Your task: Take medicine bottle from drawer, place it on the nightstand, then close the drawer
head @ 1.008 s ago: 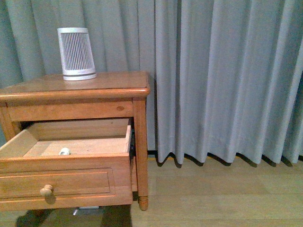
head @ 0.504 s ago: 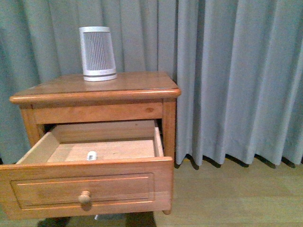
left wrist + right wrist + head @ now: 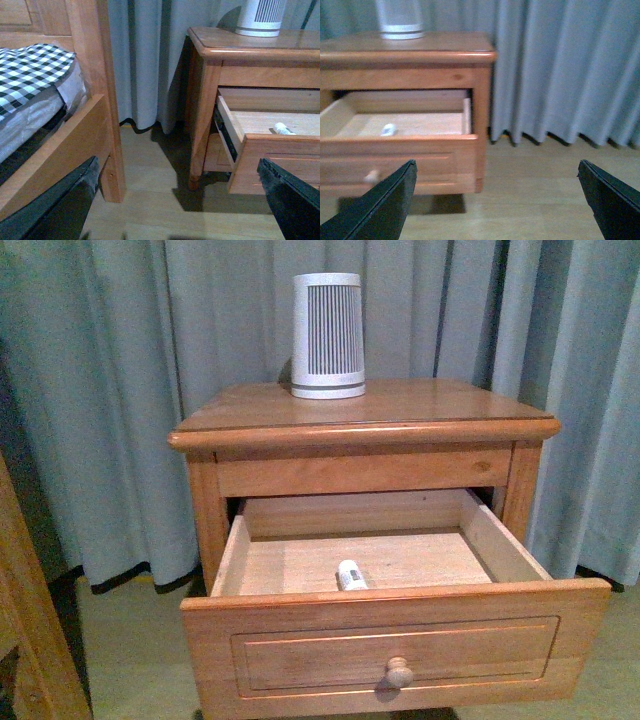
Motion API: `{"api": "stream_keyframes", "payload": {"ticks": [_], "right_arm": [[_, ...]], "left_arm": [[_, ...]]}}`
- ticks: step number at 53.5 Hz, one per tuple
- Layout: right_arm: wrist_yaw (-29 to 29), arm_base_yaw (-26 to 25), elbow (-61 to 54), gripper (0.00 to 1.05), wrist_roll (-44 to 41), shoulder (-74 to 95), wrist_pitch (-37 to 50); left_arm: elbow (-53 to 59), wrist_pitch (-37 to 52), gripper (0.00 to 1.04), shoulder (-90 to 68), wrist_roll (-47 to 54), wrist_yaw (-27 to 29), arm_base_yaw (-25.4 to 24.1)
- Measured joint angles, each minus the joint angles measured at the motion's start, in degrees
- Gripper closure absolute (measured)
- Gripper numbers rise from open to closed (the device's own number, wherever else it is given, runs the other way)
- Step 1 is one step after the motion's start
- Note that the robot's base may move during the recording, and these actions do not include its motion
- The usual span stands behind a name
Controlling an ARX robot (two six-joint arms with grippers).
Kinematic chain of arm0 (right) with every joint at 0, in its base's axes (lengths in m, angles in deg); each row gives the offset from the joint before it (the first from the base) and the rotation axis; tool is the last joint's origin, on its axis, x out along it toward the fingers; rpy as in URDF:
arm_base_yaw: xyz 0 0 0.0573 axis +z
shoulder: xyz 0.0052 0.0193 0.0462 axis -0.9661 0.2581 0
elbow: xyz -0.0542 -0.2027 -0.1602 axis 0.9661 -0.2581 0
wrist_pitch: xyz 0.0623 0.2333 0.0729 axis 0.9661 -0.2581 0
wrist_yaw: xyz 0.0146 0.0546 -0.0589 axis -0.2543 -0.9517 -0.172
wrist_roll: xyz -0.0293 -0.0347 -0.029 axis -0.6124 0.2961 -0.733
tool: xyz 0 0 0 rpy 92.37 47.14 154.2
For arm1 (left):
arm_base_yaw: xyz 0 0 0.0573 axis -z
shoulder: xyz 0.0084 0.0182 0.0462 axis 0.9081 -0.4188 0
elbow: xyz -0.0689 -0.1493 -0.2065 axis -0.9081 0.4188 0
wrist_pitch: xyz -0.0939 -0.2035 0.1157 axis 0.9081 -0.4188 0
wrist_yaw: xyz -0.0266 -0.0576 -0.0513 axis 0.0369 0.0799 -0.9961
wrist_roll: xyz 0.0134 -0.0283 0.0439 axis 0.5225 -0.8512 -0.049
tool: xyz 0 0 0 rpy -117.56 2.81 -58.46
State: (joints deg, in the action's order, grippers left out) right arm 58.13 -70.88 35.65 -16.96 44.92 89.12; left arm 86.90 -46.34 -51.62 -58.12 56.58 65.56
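The nightstand (image 3: 400, 415) stands in front of grey curtains. Its upper drawer (image 3: 395, 650) is pulled fully open. The tiny white medicine bottle (image 3: 350, 575) lies on its side on the drawer floor near the front panel. It also shows in the left wrist view (image 3: 284, 129) and the right wrist view (image 3: 388, 130). Neither gripper shows in the front view. My left gripper (image 3: 182, 200) is open and empty, low over the floor between bed and nightstand. My right gripper (image 3: 500, 200) is open and empty, over the floor beside the nightstand, well short of the drawer (image 3: 395, 160).
A tall white-grey ribbed device (image 3: 327, 335) stands at the back of the nightstand top. A wooden bed frame (image 3: 95, 100) with a checked cover (image 3: 35, 70) stands beside the nightstand. A bed frame edge shows at the front view's lower left (image 3: 25, 640). Wooden floor (image 3: 545, 190) lies beside the nightstand.
The front view has swung left: the nightstand and open drawer moved from the left of the picture to its middle. The bottle lies in the same spot in the drawer.
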Motion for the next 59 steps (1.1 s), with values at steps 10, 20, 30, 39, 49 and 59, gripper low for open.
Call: {"api": "stream_keyframes", "payload": {"ticks": [10, 20, 30, 39, 49, 59], "right_arm": [[7.1, 2.0, 13.6, 0.07, 1.8, 34.6, 19.2], [2.2, 5.9, 37.2, 0.07, 8.2, 66.6, 10.9], [-0.6, 9.2, 56.6, 0.07, 13.0, 88.3, 4.2], [-2.8, 11.5, 68.3, 0.07, 15.5, 101.7, 0.0], [-4.0, 14.0, 80.1, 0.07, 16.5, 114.1, -3.1], [-3.3, 16.2, 96.5, 0.07, 16.5, 127.7, -8.8]], "left_arm": [[0.0, 0.0, 0.07, 0.0, 0.0, -0.2, 0.0], [0.0, 0.0, 0.07, 0.0, 0.0, -0.2, 0.0], [0.0, 0.0, 0.07, 0.0, 0.0, -0.2, 0.0], [0.0, 0.0, 0.07, 0.0, 0.0, -0.2, 0.0], [0.0, 0.0, 0.07, 0.0, 0.0, -0.2, 0.0], [0.0, 0.0, 0.07, 0.0, 0.0, -0.2, 0.0]]}}
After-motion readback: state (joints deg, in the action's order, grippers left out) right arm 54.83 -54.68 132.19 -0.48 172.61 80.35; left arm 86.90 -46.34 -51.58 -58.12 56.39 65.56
